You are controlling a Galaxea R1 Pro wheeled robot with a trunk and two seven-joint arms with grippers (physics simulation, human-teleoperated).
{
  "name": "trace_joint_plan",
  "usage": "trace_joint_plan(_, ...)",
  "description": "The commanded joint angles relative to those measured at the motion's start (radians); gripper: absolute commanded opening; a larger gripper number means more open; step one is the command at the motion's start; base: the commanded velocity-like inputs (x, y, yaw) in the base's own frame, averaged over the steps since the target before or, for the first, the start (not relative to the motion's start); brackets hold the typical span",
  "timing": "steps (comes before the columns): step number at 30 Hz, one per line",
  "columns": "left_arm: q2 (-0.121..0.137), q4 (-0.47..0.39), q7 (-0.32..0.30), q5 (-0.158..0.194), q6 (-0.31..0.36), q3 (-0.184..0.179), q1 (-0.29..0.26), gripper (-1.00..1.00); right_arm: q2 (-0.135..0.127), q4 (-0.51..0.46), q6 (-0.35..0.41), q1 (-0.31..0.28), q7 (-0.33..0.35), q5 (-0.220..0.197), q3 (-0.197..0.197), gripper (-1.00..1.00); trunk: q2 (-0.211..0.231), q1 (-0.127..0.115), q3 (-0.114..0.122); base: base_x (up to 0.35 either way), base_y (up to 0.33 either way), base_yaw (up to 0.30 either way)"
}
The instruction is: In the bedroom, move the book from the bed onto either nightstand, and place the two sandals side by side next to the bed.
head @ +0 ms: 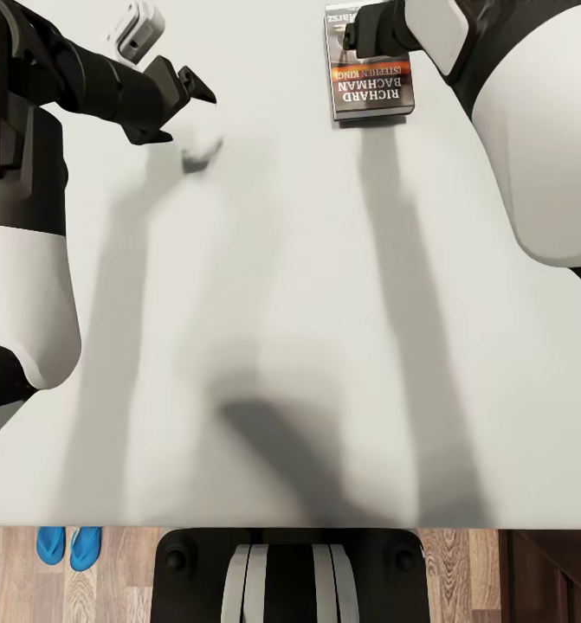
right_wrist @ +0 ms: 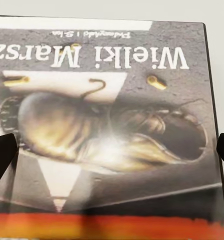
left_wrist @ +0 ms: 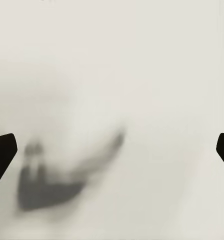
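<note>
Head view looks straight down on the bed point(head: 290, 346), its plain light grey mattress streaked with long soft shadows of both arms. Along the near edge runs a strip of brown wood-plank floor point(head: 463, 571), and there the two blue sandals point(head: 68, 548) lie side by side, touching or nearly so, well apart from either set of fingers. A dark wooden piece point(head: 554, 575) sits at the floor's far right corner; what it is, I cannot tell.

Now the book point(head: 370, 69): flat on the mattress, cover up. The right gripper point(right_wrist: 112, 150) hangs directly over it, and in the right wrist view the cover lies between the two dark fingertips point(right_wrist: 2, 155), which stand spread wide at the frame's edges, clasping nothing. Nothing lies between fingers and cover.

The left gripper point(head: 182, 95) hovers over bare mattress, well to the side of the book. In its wrist view the fingertips point(left_wrist: 1, 152) are parted wide too, with just the gripper's own blurred shadow on the sheet between them.
</note>
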Motion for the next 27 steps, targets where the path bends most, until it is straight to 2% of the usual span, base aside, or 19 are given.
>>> trace_joint_plan(1, 0.001, -0.001, 0.01, 0.009, 0.001, -0.002, -0.001, 1.0, 0.0, 0.005, 0.007, 0.001, -0.003, -0.005, 0.01, 1.0, 0.0, 0.0, 0.0, 0.0, 0.0, 0.0)
trace_joint_plan(27, -0.002, -0.042, 0.01, 0.009, 0.001, -0.001, -0.001, 1.0, 0.0, 0.008, 0.015, 0.013, -0.004, -0.004, 0.008, 1.0, 0.0, 0.0, 0.0, 0.0, 0.0, 0.0)
